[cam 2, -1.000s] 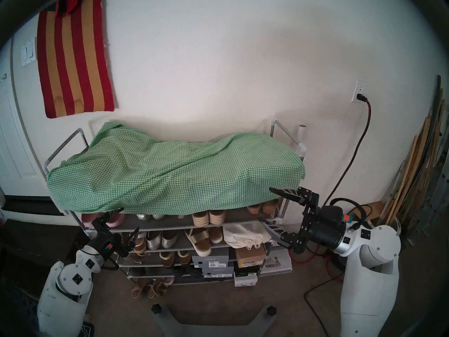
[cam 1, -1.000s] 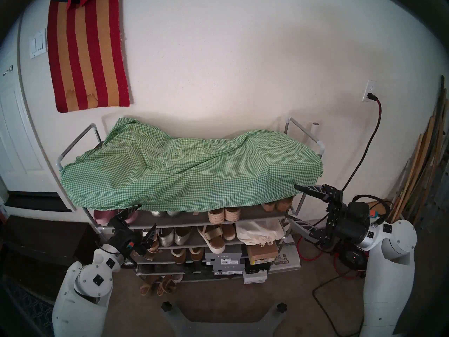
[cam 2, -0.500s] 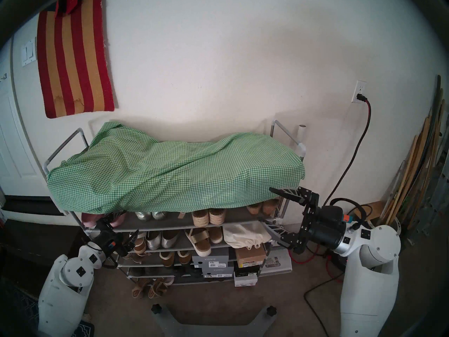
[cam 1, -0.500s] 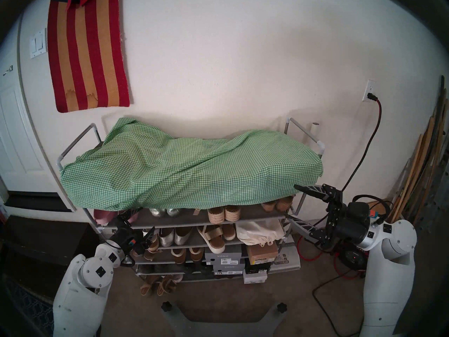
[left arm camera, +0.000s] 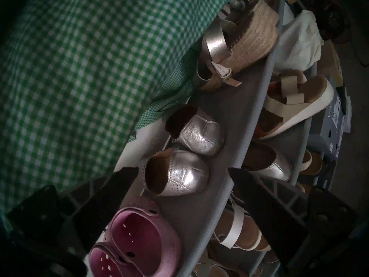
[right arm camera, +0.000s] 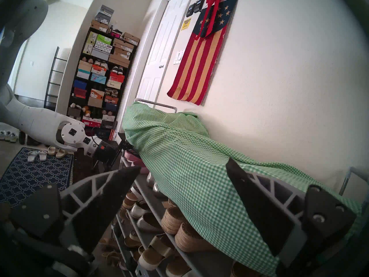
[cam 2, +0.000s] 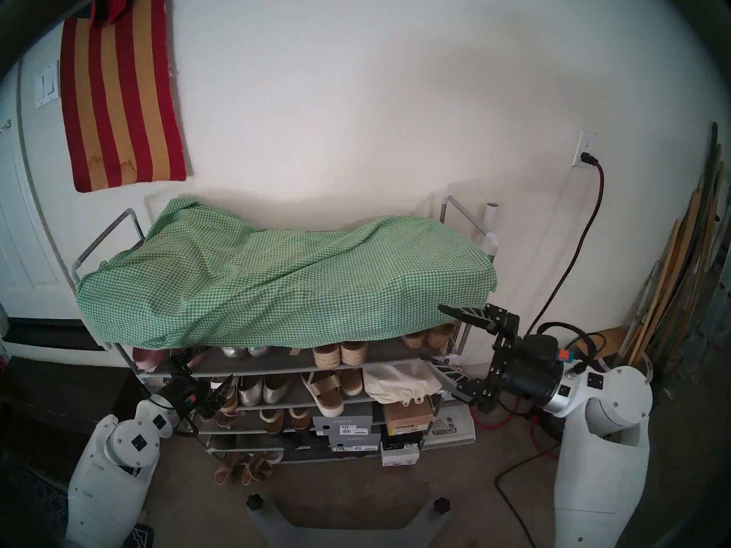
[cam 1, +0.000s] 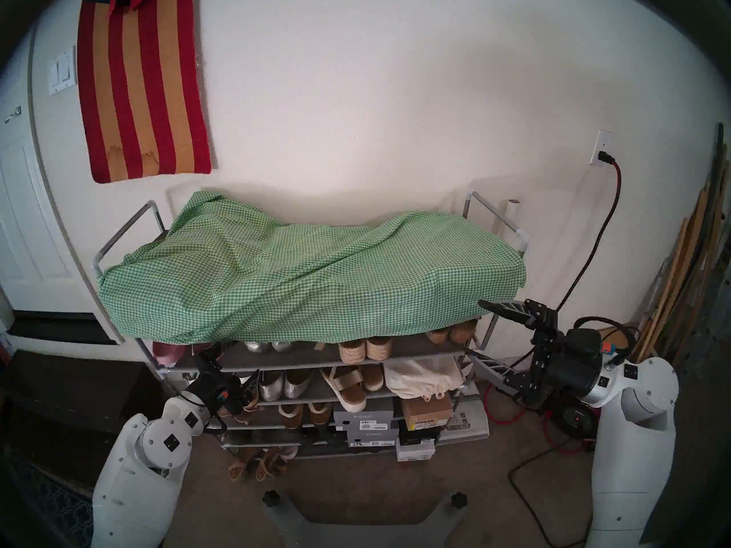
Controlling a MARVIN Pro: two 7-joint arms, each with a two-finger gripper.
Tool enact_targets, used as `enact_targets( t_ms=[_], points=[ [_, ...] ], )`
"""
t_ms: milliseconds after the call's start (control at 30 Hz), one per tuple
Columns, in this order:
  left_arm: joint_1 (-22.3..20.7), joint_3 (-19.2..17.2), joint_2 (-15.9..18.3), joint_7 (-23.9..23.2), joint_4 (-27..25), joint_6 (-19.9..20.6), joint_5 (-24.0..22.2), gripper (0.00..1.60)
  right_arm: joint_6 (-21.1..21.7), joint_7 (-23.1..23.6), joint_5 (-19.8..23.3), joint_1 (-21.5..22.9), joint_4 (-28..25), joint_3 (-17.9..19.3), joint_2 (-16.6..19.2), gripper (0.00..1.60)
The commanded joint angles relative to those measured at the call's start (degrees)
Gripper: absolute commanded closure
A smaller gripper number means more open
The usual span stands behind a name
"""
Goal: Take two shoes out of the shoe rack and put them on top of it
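Left gripper [left arm camera: 179, 171] jaws wide open, empty, just short of the silver flats [left arm camera: 177, 172] on the rack's [cam 1: 300, 362] second shelf under the cloth [cam 1: 300, 274]. Best eased in low beneath the cloth hem, straddling one flat, clear of the pink clogs [left arm camera: 139, 238]. Right gripper [cam 1: 480, 333] open, empty, beside the rack.

Shoe rack [cam 1: 470, 351], upper open shelf, placed relative to the left claw [left arm camera: 180, 182]. Two shoes [left arm camera: 177, 172]: side by side, directly ahead between the spread fingers, not touched. Clogs [left arm camera: 139, 236]: nearer, same shelf. Rope-soled sandals [left arm camera: 239, 42]: farther along. Gingham cloth [left arm camera: 69, 70]: over the rack's top, above. Strap sandal [left arm camera: 295, 106]: shelf below.
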Motion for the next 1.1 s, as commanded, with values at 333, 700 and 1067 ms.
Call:
enact_targets(
  t_ms=[333, 700, 1067],
  points=[
    [-11.29, 2.9, -1.26, 3.3, 7.74, 4.51, 5.44, 0.0, 0.01, 0.03, -0.04, 0.04, -0.02, 0.02, 0.09, 0.0],
    [-16.2, 4.45, -0.92, 3.66, 13.78, 5.06, 7.38, 0.0, 0.01, 0.04, -0.04, 0.04, -0.02, 0.02, 0.09, 0.0],
    [-17.14, 5.1, -1.11, 0.72, 15.99, 5.5, 6.5, 0.0, 0.02, 0.04, -0.04, 0.04, -0.02, 0.02, 0.1, 0.0]
  ],
)
